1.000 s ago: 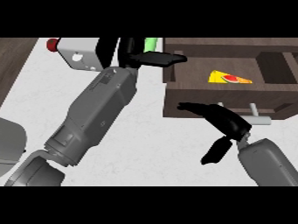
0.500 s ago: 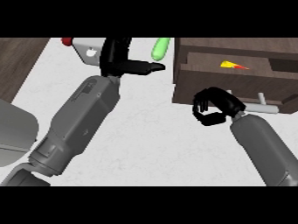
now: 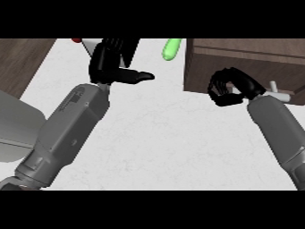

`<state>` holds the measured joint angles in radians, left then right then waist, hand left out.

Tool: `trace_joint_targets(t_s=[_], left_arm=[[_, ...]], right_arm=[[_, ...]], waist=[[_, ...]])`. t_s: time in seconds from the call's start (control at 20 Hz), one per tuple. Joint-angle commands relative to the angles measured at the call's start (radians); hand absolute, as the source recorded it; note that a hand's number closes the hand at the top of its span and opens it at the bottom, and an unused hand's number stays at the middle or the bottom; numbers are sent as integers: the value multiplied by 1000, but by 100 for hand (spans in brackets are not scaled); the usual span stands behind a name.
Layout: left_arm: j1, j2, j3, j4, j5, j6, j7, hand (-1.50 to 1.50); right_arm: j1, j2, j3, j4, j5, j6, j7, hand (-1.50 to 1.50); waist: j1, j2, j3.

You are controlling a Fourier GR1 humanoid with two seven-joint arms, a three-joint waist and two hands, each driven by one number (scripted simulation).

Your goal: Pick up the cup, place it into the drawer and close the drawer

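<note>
Two arms [image 3: 69,129] over white counter [image 3: 161,138]. Brown drawer [image 3: 260,62] upper rt. L hand [image 3: 112,62] at top, fingers straight, thumb out, holding nothing. R hand [image 3: 230,87] curled, empty, at drawer front. Green item [image 3: 172,49]. Cup [image 3: 79,40]: out of sight in drawer.

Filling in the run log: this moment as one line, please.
left hand: open, by white/red object | right hand: curled, empty, at front of drawer | cup: in drawer
</note>
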<state>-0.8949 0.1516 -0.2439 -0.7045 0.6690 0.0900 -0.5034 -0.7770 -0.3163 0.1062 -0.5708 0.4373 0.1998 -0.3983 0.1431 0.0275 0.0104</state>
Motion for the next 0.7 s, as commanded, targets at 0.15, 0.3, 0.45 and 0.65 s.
trace_joint_targets(t_s=[0.15,0.3,0.45,0.65], left_arm=[[29,38,-1,-37,8,-47,23,-150],[55,31,-16,-46,-2,-54,8,-150],[55,47,-10,-57,9,-76,26,-150],[57,54,-8,-63,14,-94,31,-150]], right_arm=[[-163,-97,-110,77,-41,-41,50,150],[-165,-139,-125,68,-65,11,37,150],[-175,-140,-129,45,-78,22,48,150],[-169,-145,-143,25,-108,55,51,150]], waist=[[47,19,-5],[50,20,-6],[71,18,-7],[76,24,-7]])
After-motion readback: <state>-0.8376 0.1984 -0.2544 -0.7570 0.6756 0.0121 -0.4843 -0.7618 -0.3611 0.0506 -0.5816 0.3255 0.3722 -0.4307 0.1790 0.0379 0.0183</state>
